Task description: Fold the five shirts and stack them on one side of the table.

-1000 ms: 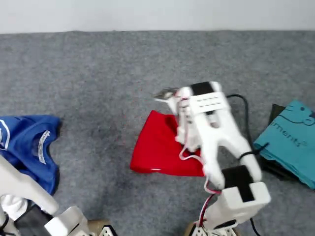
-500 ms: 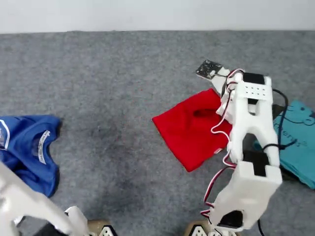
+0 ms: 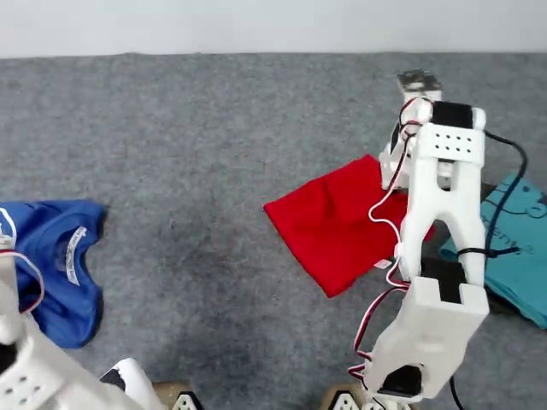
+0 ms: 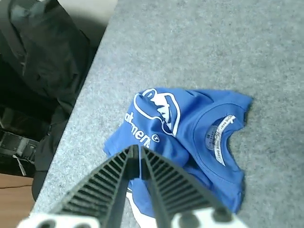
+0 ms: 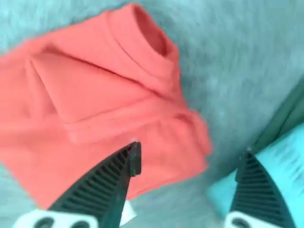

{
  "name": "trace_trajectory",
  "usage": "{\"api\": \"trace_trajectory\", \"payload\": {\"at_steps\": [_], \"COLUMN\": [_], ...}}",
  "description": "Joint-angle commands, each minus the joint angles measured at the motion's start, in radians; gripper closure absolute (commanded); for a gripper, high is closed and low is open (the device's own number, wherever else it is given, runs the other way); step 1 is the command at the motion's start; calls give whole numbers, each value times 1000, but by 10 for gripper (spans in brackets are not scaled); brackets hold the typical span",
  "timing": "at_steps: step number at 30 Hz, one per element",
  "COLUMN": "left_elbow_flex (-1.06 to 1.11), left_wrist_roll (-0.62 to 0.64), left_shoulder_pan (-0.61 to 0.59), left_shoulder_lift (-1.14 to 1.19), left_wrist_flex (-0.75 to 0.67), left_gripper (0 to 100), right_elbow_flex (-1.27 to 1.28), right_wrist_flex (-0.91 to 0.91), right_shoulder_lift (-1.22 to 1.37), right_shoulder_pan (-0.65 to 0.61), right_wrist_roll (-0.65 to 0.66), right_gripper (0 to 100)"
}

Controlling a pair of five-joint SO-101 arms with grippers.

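Since one second ago the right arm (image 3: pixel 436 213) is swinging from the middle of the tabletop (image 3: pixel 188 128) toward the far right corner, and the red shirt (image 3: pixel 333 226) is now lying nearer to the right edge than before. In the last half second the shirt is keeping its place while the arm is stretching further toward the far edge. The left arm (image 3: pixel 34 376) is also shifting a little at the near left corner.

The blue shirt (image 4: pixel 190 137) is showing large white lettering on its chest and a white label (image 4: pixel 216 142) inside the collar; it is lying unfolded close to the left edge. The teal shirt (image 3: pixel 513 248) at the right edge is carrying dark lettering, only partly in view. The red shirt, folded, is lying just beside the teal one, with its collar pointing toward the far edge.

The right gripper (image 5: pixel 190 159) is hanging above the red shirt with its jaws wide apart and holding nothing. The left gripper (image 4: pixel 134 151) is hanging above the blue shirt, its jaws pressed together and not gripping the cloth.
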Motion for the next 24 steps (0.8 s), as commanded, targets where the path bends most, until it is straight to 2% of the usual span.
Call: {"api": "trace_trajectory", "payload": {"at_steps": [1,8,15,19,24], "left_elbow_flex": [-1,-1,-1,-1,-1], "left_wrist_roll": [-11,-11,-11,-11,-11], "left_shoulder_pan": [-2,-2,-2,-2,-2], "left_shoulder_lift": [-29,-34,-31,-28,-26], "left_wrist_flex": [18,18,18,18,17], "left_gripper": [986,986,986,986,986], "right_elbow_flex": [-57,-54,-55,-58,-60], "right_wrist_flex": [82,87,81,15,-211], "right_shoulder_lift": [-8,12,154,232,254], "right_shoulder_pan": [-31,-128,-174,-165,-156], "right_wrist_roll": [-250,-390,-388,-265,-110], "right_gripper": [671,674,675,674,674]}}
